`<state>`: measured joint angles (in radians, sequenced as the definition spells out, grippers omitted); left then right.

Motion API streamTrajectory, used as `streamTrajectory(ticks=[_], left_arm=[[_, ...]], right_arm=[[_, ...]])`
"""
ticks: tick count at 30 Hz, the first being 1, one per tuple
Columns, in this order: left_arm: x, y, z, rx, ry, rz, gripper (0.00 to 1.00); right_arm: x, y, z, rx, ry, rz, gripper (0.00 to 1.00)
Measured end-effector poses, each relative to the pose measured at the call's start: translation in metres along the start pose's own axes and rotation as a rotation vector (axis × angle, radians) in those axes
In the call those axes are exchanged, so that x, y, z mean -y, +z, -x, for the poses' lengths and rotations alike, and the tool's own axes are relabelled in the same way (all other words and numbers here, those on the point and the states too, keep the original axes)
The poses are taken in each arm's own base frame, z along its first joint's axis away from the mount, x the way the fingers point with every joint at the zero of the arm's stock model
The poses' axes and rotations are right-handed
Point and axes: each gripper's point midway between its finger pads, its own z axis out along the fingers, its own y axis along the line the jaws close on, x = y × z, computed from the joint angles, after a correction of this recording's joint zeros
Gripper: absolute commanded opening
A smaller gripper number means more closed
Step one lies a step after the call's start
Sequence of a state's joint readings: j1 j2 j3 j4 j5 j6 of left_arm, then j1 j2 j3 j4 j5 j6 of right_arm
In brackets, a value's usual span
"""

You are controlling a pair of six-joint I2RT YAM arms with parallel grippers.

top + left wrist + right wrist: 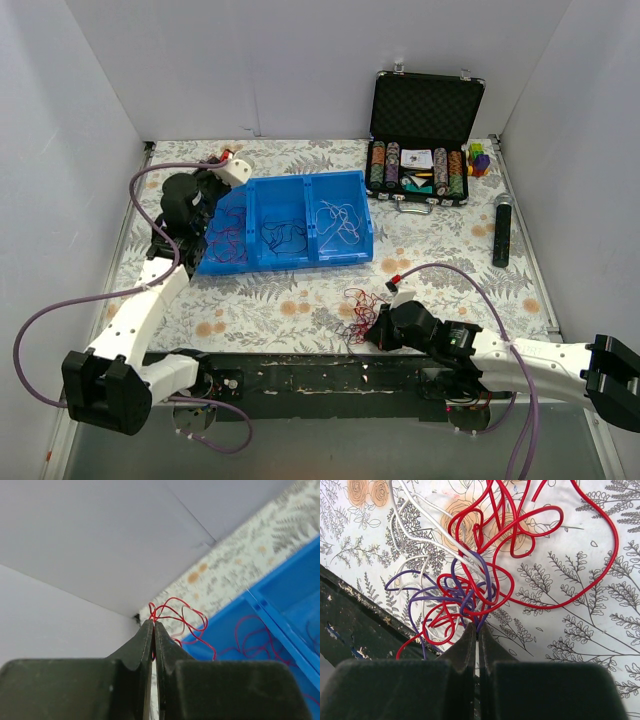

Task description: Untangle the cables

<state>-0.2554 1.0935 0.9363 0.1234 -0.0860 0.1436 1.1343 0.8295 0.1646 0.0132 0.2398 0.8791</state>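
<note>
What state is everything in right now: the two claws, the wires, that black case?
left gripper: shut, pinching red cables by the blue bin.
right gripper: shut on the cable tangle.
cable tangle: knotted; red, purple and white strands.
blue bin: holds loose cables in three compartments.
chip case: lid open.

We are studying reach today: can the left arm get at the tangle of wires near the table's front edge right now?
Probably not yet. The left arm's fingers are shut on a red wire above the blue tray, so they are busy, and the right arm's fingers pinch that tangle.
</note>
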Motion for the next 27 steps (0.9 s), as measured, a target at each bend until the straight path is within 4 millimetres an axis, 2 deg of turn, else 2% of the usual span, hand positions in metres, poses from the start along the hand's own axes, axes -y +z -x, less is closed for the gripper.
streamTrajectory(ticks=[2, 7, 11, 12, 13, 14, 16, 18, 22, 24, 27], left_arm=[[0.016, 0.002, -0.024, -0.056, -0.001, -0.054, 0.0], [0.071, -0.009, -0.063, -0.132, 0.004, -0.234, 0.0], [0.095, -0.018, -0.085, -0.178, 0.019, -0.302, 0.01], [0.099, -0.02, -0.09, -0.189, 0.025, -0.312, 0.15], [0.102, -0.02, -0.093, -0.197, 0.031, -0.319, 0.41], [0.104, -0.021, -0.096, -0.203, 0.04, -0.326, 0.58], [0.106, -0.02, -0.101, -0.216, 0.059, -0.331, 0.63], [0.106, -0.019, -0.103, -0.225, 0.064, -0.328, 0.69], [0.1, -0.015, -0.098, -0.22, 0.068, -0.321, 0.71], [0.091, -0.01, -0.083, -0.188, 0.066, -0.313, 0.72], [0.083, -0.004, -0.041, -0.081, 0.06, -0.329, 0.73]], right_arm=[[0.0, 0.0, 0.0, 0.0, 0.0, 0.0, 0.01], [0.0, 0.0, 0.0, 0.0, 0.0, 0.0, 0.01], [-0.001, 0.0, 0.001, 0.002, 0.001, 0.003, 0.01], [0.0, -0.001, 0.0, 0.002, 0.0, 0.002, 0.01], [0.0, -0.001, 0.0, 0.002, 0.001, 0.002, 0.01], [0.0, -0.001, 0.001, 0.002, 0.001, 0.003, 0.01], [0.0, -0.001, 0.0, 0.001, 0.0, 0.001, 0.01], [0.001, -0.001, -0.001, 0.0, 0.0, 0.0, 0.01], [0.001, -0.001, -0.001, 0.0, 0.0, 0.001, 0.01], [0.001, -0.001, -0.001, 0.0, 0.0, 0.0, 0.01], [0.001, -0.001, -0.001, 0.0, -0.001, 0.001, 0.01]])
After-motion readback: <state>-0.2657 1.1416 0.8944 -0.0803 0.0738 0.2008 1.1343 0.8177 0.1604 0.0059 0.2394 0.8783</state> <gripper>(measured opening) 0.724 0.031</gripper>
